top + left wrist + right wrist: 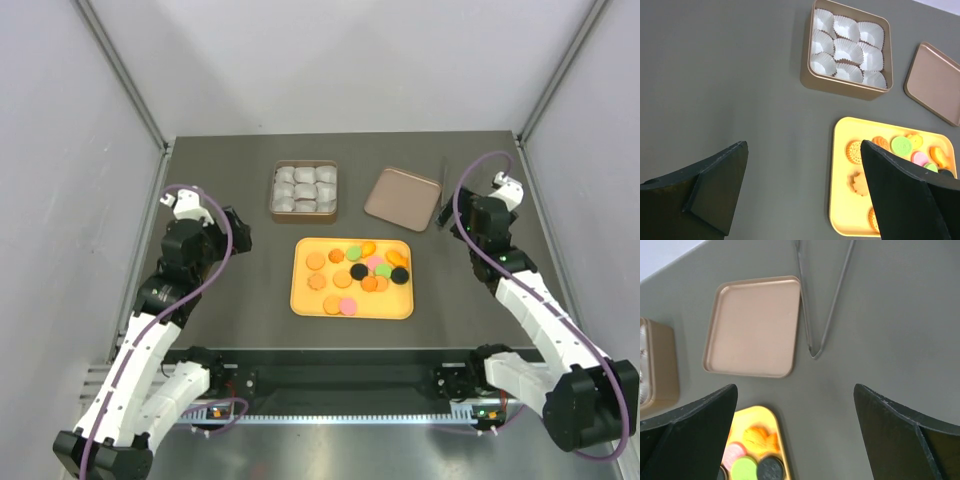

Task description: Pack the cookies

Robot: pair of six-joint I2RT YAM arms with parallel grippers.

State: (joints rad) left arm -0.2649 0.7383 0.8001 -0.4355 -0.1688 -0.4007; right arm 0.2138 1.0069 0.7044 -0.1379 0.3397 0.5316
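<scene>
Place: we read this as a robotics lab cell | we see pale-grey panel walls (350, 60) on slim aluminium corner posts (120, 70) | dark-grey matte bench (240, 290) | white-and-black left arm (150, 340) and right arm (540, 315) bolted to a black rail (340, 378) at its near edge

Table (230, 300) bare on 2 sides of tray (380, 306); box (304, 217), lid (402, 198) crowd far edge; tongs (813, 352), probably, beside lid.

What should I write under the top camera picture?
Left gripper and right gripper, both open, flank a yellow tray of cookies; behind sit a tin of paper cups and its lid.
</scene>
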